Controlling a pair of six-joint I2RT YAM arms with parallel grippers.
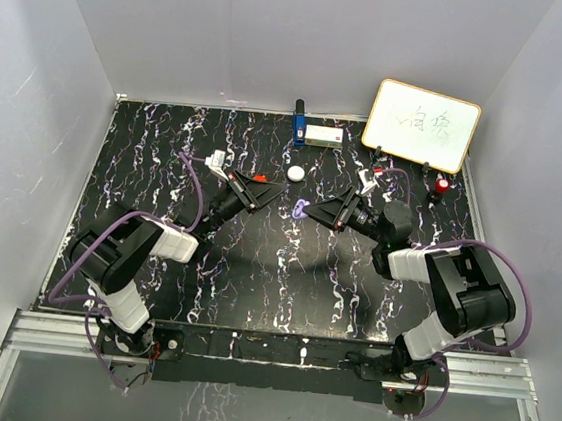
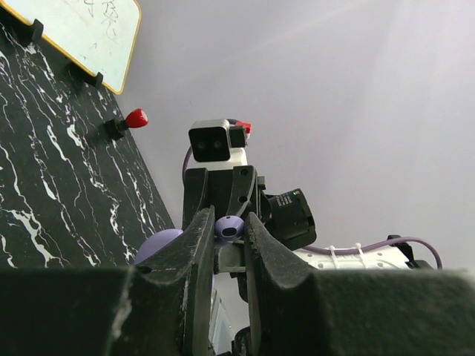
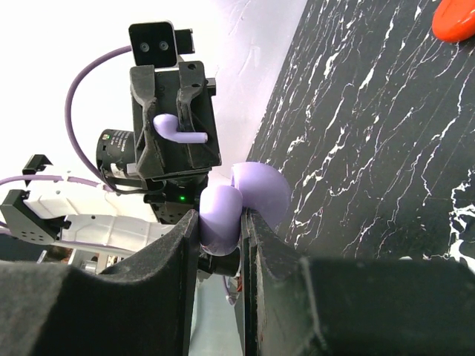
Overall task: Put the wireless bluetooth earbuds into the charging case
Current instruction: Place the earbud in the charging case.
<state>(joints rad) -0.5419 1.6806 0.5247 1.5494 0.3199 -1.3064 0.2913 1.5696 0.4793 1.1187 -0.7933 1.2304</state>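
Observation:
My left gripper is shut on a small purple earbud, held off the table; the earbud with its stem also shows in the right wrist view. My right gripper is shut on the purple charging case, whose round lid stands open. In the top view the left gripper and the right gripper face each other tip to tip at mid-table, a small gap apart, with the case between them.
A white round pod and a red pod lie just behind the grippers. A whiteboard stands at the back right, with a red-topped item in front of it. A blue object and a white box sit at the back edge.

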